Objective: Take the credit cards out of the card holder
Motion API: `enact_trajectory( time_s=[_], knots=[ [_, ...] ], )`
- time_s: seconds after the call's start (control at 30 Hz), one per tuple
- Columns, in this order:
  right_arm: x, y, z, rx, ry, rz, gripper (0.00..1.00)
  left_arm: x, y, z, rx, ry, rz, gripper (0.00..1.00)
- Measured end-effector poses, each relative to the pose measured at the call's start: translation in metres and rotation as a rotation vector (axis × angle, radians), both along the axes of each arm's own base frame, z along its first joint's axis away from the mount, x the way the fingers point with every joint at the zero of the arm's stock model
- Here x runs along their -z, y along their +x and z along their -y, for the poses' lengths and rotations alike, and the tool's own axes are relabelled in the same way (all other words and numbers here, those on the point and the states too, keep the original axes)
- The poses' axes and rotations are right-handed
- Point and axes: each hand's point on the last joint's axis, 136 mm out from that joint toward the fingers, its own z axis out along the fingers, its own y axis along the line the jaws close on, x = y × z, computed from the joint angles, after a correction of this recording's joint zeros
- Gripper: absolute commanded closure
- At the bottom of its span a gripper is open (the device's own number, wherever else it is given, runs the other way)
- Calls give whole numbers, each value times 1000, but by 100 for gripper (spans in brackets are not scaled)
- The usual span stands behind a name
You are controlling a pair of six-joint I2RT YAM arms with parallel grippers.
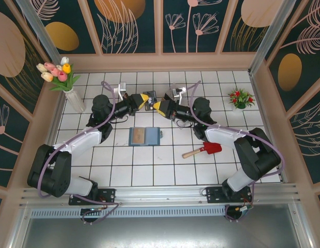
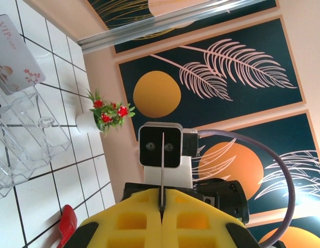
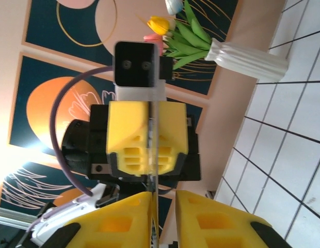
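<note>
Arms reach inward — left end effector (image 1: 145, 101) clamped, right end effector (image 1: 157, 106) slightly parted.

Left gripper (image 3: 149, 155) clamps a credit card (image 3: 152, 185), seen edge-on. Right gripper (image 3: 164, 219) fingers stand slightly apart around it. Tulip vase (image 3: 242, 59) at upper right.

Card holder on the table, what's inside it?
The card holder lies open. A tan card sits on its left half; the right half looks bare. Anything beneath that card is covered.

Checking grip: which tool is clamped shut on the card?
The left tool, fingers shut tight on the card; the right tool shows a gap beside it.
</note>
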Motion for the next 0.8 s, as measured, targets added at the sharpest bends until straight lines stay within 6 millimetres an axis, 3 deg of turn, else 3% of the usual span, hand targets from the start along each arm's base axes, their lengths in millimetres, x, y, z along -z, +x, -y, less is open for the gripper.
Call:
enact_trajectory(
  time_s=[0.13, 0.23, 0.37, 0.53, 0.6, 0.8],
  knots=[
    [-6, 1, 1, 12, 23, 10, 93, -1, 0, -1, -10, -7, -5, 100],
    [-6, 1, 1, 16, 26, 13, 100, -5, -1, -2, -12, -9, 7, 76],
    [-2, 5, 3, 39, 4, 31, 100, 6, 1, -6, -47, 42, -17, 36],
    [11, 20, 24, 135, -132, 86, 100, 35, 12, -18, -138, 211, -66, 7],
    [14, 32, 36, 191, -225, 132, 100, 49, 15, -27, -187, 302, -72, 2],
    [4, 65, 58, 312, -533, 344, 100, 82, 10, -61, -300, 569, -87, 1]
  ],
)
